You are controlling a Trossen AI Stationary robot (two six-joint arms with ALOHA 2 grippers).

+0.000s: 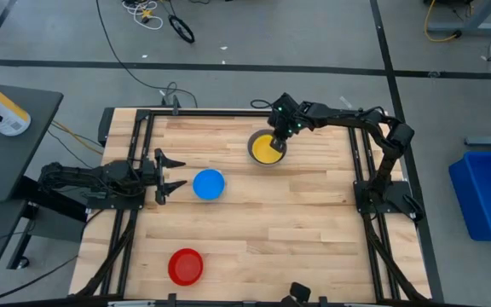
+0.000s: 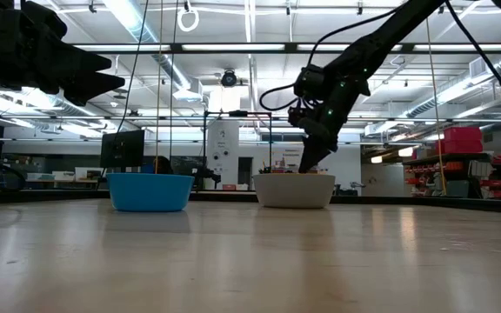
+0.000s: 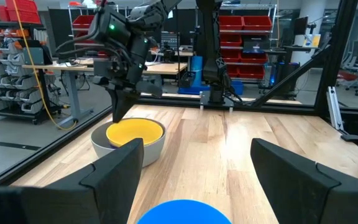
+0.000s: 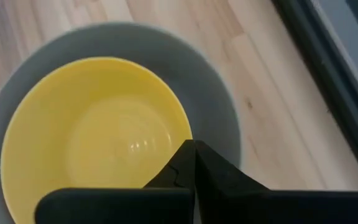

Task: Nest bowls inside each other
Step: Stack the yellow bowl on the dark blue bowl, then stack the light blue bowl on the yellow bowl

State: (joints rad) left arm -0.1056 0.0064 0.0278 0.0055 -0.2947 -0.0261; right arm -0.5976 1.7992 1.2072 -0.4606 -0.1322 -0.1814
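Note:
A yellow bowl (image 4: 98, 137) sits nested inside the grey bowl (image 4: 222, 106) at the table's far middle (image 1: 267, 151). My right gripper (image 4: 188, 149) is shut and slants down from the far right, its tips at the yellow bowl's rim on the side toward the right edge (image 3: 118, 115). A light blue bowl (image 1: 209, 184) rests on its base just in front of my open left gripper (image 1: 173, 175), which is level at the table's left. A red bowl (image 1: 186, 266) rests near the front edge. My right gripper has its shut fingertips (image 4: 194, 163) at the yellow bowl's rim (image 4: 182, 127), coming from above and slanting down. Nothing shows between the fingers. I cannot tell whether they touch the rim. Both bowls rest on the table.
Black frame rails run along the table's left (image 1: 135, 153) and right (image 1: 361, 153) sides. Bare wood lies between the bowls and across the near right part of the table (image 1: 314, 247).

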